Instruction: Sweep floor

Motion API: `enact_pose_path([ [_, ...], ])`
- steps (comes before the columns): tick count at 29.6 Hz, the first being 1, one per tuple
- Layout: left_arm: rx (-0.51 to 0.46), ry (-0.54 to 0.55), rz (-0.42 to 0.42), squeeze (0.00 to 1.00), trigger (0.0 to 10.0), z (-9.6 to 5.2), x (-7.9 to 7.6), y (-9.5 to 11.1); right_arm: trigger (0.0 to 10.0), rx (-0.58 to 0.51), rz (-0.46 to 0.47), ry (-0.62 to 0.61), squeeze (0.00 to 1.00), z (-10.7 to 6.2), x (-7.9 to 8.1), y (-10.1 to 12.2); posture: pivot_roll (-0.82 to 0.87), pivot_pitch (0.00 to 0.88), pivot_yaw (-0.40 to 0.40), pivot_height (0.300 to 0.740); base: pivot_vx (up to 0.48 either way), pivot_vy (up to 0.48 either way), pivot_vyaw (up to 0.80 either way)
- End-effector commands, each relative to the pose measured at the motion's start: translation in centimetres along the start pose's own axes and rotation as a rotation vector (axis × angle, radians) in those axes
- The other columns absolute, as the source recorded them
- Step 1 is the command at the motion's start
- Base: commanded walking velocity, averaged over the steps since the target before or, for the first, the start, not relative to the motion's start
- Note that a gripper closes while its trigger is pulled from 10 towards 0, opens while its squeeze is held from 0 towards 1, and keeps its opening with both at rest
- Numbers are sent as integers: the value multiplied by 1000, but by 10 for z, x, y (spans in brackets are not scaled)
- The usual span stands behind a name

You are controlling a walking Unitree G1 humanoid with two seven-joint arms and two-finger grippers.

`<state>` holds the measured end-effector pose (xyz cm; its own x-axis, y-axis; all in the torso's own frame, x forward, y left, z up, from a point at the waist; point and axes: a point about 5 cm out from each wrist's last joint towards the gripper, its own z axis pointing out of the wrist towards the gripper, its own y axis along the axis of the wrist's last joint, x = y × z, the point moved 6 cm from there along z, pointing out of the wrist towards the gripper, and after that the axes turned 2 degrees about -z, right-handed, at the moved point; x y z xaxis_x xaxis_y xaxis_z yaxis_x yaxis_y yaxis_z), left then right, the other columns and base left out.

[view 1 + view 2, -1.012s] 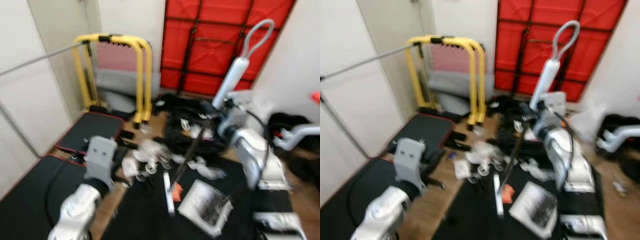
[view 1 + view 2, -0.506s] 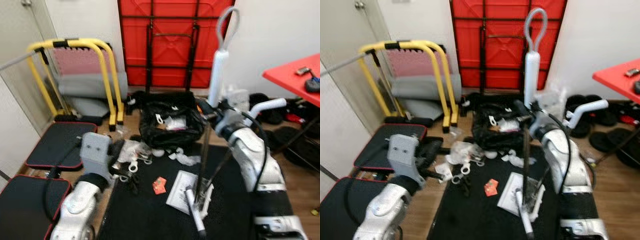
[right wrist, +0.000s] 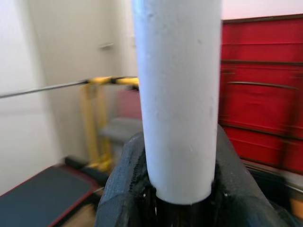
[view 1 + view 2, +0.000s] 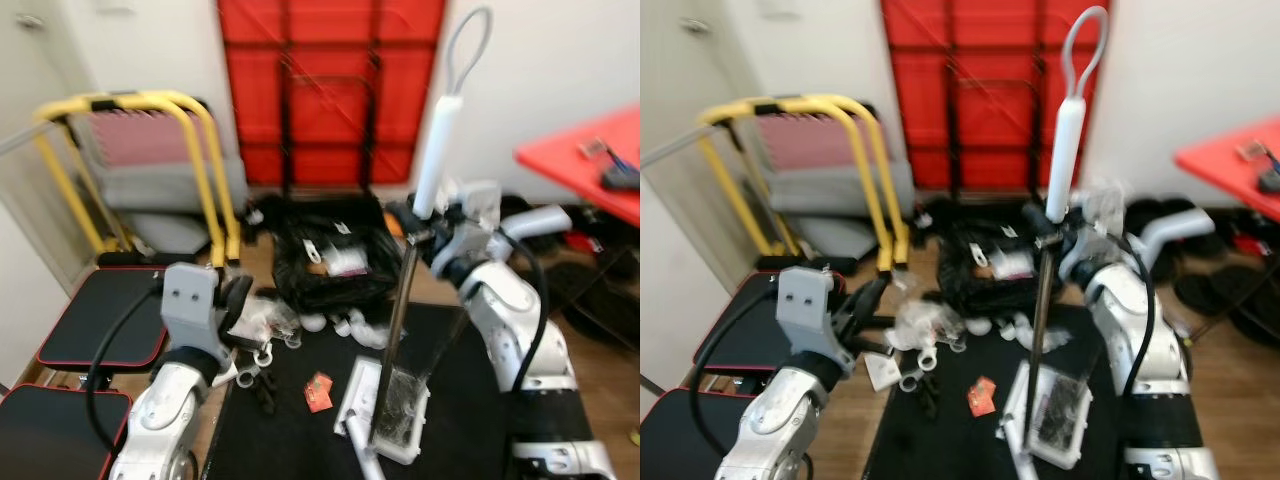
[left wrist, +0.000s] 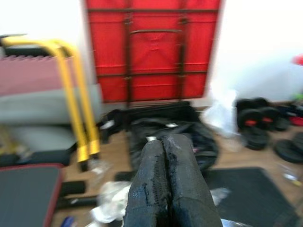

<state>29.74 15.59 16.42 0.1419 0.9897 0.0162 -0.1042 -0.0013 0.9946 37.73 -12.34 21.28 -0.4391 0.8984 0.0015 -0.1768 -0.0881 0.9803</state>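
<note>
White walls point(image 4: 560, 60) | red folded panel point(image 4: 330, 90) leaned against back wall | yellow-railed frame point(image 4: 140, 150) at left | wood floor point(image 4: 1230, 400) overlaid by black mats point(image 4: 100, 315) | red table point(image 4: 585, 165) at right | clutter strewn throughout.

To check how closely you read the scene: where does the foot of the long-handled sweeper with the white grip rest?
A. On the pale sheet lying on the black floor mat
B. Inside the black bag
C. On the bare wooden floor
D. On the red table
A: the long-handled sweeper with the white grip, held by the right tool, comes down on the pale sheet lying on the black floor mat.
</note>
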Motion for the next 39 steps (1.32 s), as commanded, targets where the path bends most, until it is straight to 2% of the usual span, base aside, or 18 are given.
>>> enact_pose_path([
  [1,-3,-14,-18,0,10000,0,-3,0,10000,-66,6,-10,0,1,-3,17,-81,0,-54,740,360,0,0],
  [13,-5,-12,-20,0,10000,-1,-3,1,10000,-77,57,-39,0,3,-9,20,-82,4,-55,740,359,0,0],
  [14,2,-7,-18,0,10000,-1,-3,-1,10000,-44,72,-97,0,5,-17,15,-82,8,-56,740,0,0,0],
  [16,6,-4,-17,0,10000,-1,-2,-2,10000,-29,73,-124,0,6,-21,12,-82,8,-56,740,0,0,0],
  [17,12,4,-17,0,10000,-1,-1,-3,10000,25,46,-177,0,8,-28,4,-82,9,-55,740,0,0,0],
  [21,15,9,-17,0,10000,-2,-1,-3,10000,68,38,-210,0,11,-35,-2,-77,16,-56,740,0,0,0],
  [24,16,8,-18,0,10000,-3,-1,-3,10000,67,46,-209,0,12,-36,-1,-75,23,-55,740,0,0,0],
  [28,20,9,-39,0,10000,-8,-1,0,10000,22,107,-210,0,21,-38,8,-63,46,-54,740,0,0,0],
  [39,45,12,-75,0,10000,-20,2,4,10000,17,80,-277,0,36,-46,16,-47,111,-39,740,0,0,0],
])
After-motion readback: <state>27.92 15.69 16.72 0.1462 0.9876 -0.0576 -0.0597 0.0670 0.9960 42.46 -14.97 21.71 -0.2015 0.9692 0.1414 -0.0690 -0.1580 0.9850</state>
